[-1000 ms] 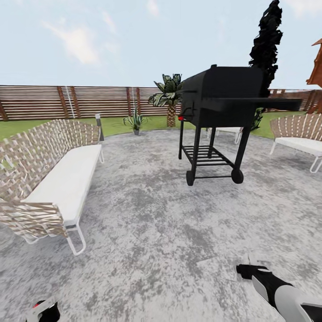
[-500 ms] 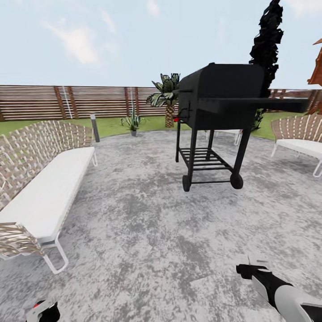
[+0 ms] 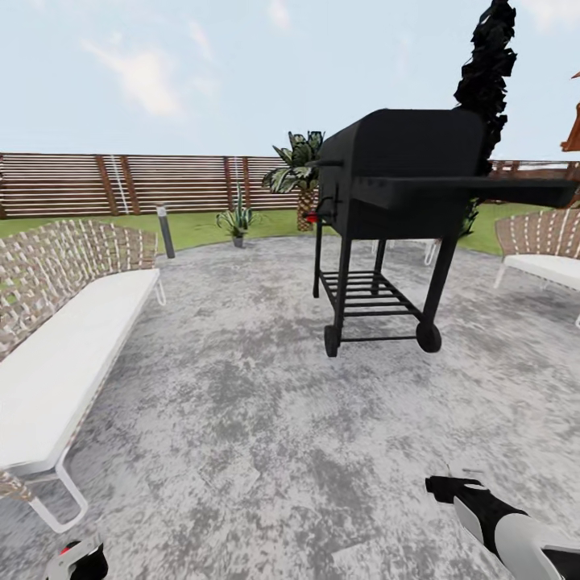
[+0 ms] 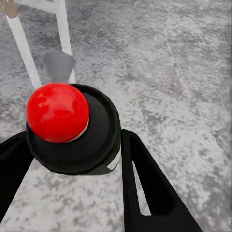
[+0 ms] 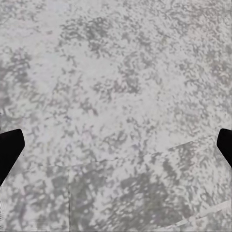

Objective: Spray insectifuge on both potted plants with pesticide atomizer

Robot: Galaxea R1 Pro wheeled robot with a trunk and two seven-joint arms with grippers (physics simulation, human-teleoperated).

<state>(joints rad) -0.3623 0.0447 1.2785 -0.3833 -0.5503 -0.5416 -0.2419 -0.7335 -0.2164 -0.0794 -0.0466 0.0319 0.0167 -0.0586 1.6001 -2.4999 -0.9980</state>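
Across the head view spreads the grey mottled stone paving (image 3: 242,419) of the garden, with a strip of green lawn (image 3: 201,229) and a brown slatted wooden fence (image 3: 161,181) at its far edge. A black wheeled barbecue grill (image 3: 403,173) stands on the paving right of centre, lid down, with a side shelf reaching out to the right. A woven sofa (image 3: 64,338) with a white cushion runs along the left edge, and a second woven seat (image 3: 544,250) sits at the right edge. By the far edge of the paving stand a short grey post light (image 3: 166,232), an agave (image 3: 235,219) and a palm (image 3: 298,173); a tall dark tree (image 3: 487,64) rises behind the grill. The left gripper (image 3: 76,560) shows at the bottom left corner with a spot of red in it, and the right gripper (image 3: 439,487) juts in at the bottom right over bare paving.

At the left wrist, the left gripper (image 4: 72,137) has its jaws drawn in on either side of the pesticide atomizer (image 4: 72,145) — a black round body topped by a glossy red dome — above the paving, with a white tubular sofa leg (image 4: 63,29) beyond.

At the right wrist, the right gripper (image 5: 116,145) has its jaws spread wide — the black tips sit at opposite edges of the picture, with nothing but grey paving between them.
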